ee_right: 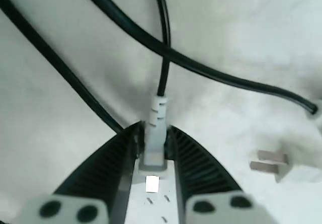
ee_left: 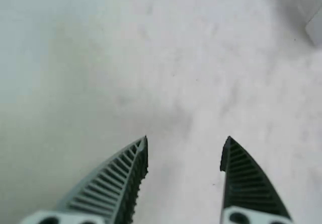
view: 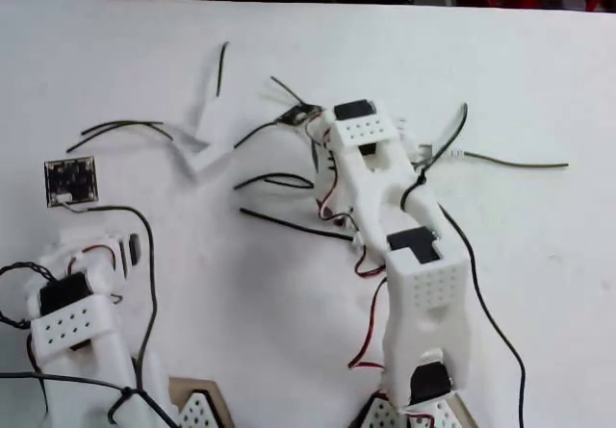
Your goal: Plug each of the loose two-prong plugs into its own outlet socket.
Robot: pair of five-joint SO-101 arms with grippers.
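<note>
Plug A (ee_right: pixel 153 151), right wrist view: white body, pinched between the ribbed fingers (ee_right: pixel 201 168) of my right gripper (ee_right: pixel 152 131), which presses tight against both its sides. Its ribbed collar pokes out just past my fingertips, and its black cord (ee_right: pixel 162 58) runs straight on ahead of them. The prongs are hidden inside my grasp

Plug B (ee_right: pixel 289 172), same view: white, lying loose on the table (ee_right: pixel 60 148) to one side of my right gripper, near it but not touching. Its two flat prongs point back toward my fingers

Other cords (ee_right: pixel 211 73), same view: black, two of them, slanting over the table ahead of my fingertips. One crosses the cord of Plug A; I cannot tell which lies on top

Left gripper (ee_left: pixel 186 151), left wrist view: mine, spread wide, with bare table showing between the two ribbed fingertips

White object (ee_left: pixel 313 12), same view: well ahead of my left fingertips and off to one side, cut by the picture's edge. I cannot tell what it is

Right arm (view: pixel 409 255), high view: stretched far out over the table, my right gripper at its far end among several black cords

Left arm (view: pixel 67 322), same view: drawn in close to its base

Dark square block (view: pixel 70 180), same view: pale-rimmed, the camera board mounted on my left gripper

White bent piece (view: pixel 200 149), same view: to the left of my right gripper, apart from it, with loose black cords lying near
</note>
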